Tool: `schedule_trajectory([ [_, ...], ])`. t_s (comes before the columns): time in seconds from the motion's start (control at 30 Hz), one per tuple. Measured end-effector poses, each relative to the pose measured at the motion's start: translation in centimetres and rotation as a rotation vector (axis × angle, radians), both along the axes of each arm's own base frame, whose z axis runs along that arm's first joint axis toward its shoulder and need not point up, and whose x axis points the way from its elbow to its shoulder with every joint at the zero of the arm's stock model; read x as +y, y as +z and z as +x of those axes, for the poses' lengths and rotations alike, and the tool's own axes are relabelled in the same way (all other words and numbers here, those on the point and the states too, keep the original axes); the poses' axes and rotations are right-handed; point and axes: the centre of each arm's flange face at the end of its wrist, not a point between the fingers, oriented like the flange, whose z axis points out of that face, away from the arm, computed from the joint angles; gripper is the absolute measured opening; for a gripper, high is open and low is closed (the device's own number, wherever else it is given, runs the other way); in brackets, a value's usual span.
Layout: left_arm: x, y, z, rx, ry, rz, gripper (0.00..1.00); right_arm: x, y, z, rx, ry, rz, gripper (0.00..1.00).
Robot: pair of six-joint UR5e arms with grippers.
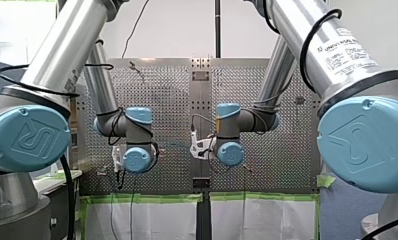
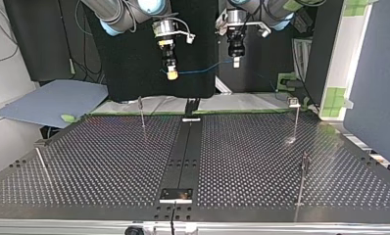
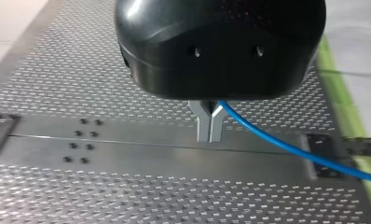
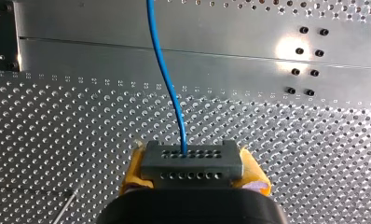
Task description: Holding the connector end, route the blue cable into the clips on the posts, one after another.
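Well above the table (image 2: 252, 161), my right gripper (image 2: 172, 74) clamps the connector (image 4: 193, 167), my left gripper (image 3: 210, 128) pinches the blue cable (image 3: 286, 146).

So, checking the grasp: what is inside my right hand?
A grey connector between yellow pads, blue cable leaving its holed face. Its rear is covered by the hand.

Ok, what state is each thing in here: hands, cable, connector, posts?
Left hand, shut on the blue cable.
Right hand, shut on the connector.
Blue cable, hanging in the air between both hands, unrouted.
Connector, gripped, cable plugged in.
Posts, upright, no cable in clips.
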Motion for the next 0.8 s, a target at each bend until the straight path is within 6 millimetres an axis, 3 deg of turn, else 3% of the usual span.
schedule_trajectory([
  [0.8,0.16,-0.88,-0.56,0.042,-0.004,0.026,0.0,-0.11,-0.41,-0.2,0.015,-0.01,0.006,0.0],
])
